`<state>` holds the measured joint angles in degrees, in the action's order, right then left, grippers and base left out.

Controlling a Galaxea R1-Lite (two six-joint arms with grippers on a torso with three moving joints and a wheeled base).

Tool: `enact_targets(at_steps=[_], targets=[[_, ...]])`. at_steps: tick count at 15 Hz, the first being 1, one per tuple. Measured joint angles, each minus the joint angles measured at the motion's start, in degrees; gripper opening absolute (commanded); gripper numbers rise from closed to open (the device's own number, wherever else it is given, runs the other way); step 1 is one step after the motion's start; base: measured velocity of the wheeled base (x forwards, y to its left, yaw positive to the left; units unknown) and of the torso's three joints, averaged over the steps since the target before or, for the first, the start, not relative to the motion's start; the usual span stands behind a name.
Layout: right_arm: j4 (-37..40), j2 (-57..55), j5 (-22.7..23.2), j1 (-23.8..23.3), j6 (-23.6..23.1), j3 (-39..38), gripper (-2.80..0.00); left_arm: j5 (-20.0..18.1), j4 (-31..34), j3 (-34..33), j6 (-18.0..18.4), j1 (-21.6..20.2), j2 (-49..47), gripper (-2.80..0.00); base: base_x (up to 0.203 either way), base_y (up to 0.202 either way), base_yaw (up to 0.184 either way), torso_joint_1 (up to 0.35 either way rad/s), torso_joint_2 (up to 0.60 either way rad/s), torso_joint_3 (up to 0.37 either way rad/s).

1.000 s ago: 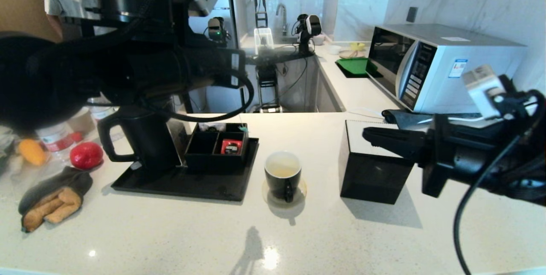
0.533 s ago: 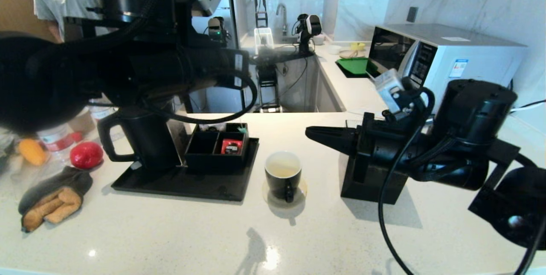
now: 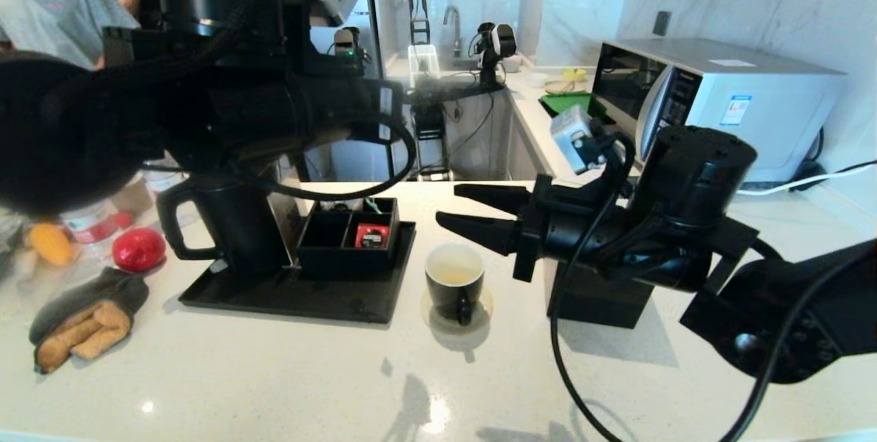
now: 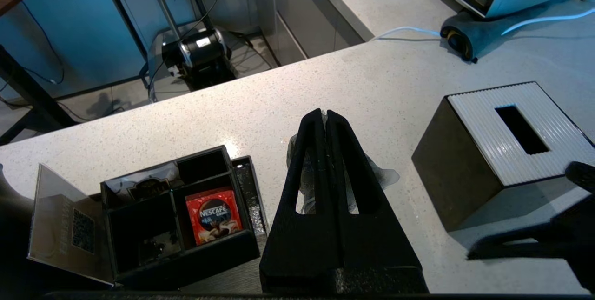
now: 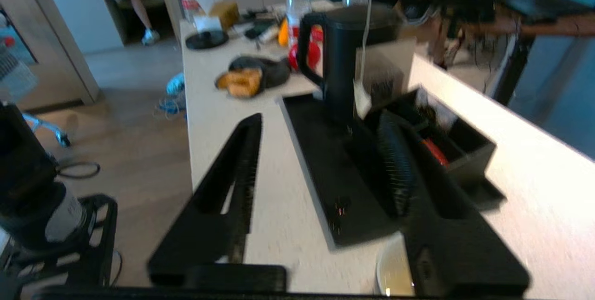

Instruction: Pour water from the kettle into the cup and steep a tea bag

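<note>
Just below the open right claw [image 3: 460, 207] stands the cup [image 3: 454, 282].

My black kettle [image 3: 226, 226] is standing upright on the tray, lid shut. The little black cup [image 3: 454, 281] sits just beside the tray on a coaster, pale water [image 3: 453, 273] inside.

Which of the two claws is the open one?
The right gripper, reaching toward the cup, with its two fingers spread apart. The left gripper has its fingers pressed together.
</note>
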<state>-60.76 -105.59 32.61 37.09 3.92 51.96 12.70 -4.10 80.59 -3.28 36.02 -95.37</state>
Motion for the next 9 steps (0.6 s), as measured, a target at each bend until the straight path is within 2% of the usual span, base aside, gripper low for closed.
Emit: enact_targets(at_steps=[3, 9], targets=[[-7.52, -4.27, 0.05, 1.29, 3.07, 2.41, 0.0, 0.17, 0.0, 0.0, -0.01, 0.05, 0.0, -2.8, 0.0, 0.0, 0.0, 0.0, 0.0, 0.0], [-8.19, -10.85, -0.8, 3.22, 3.6, 8.35, 0.0, 0.24, -0.06, 0.05, -0.02, 0.36, 0.0, -2.8, 0.0, 0.0, 0.0, 0.0, 0.0, 0.0]])
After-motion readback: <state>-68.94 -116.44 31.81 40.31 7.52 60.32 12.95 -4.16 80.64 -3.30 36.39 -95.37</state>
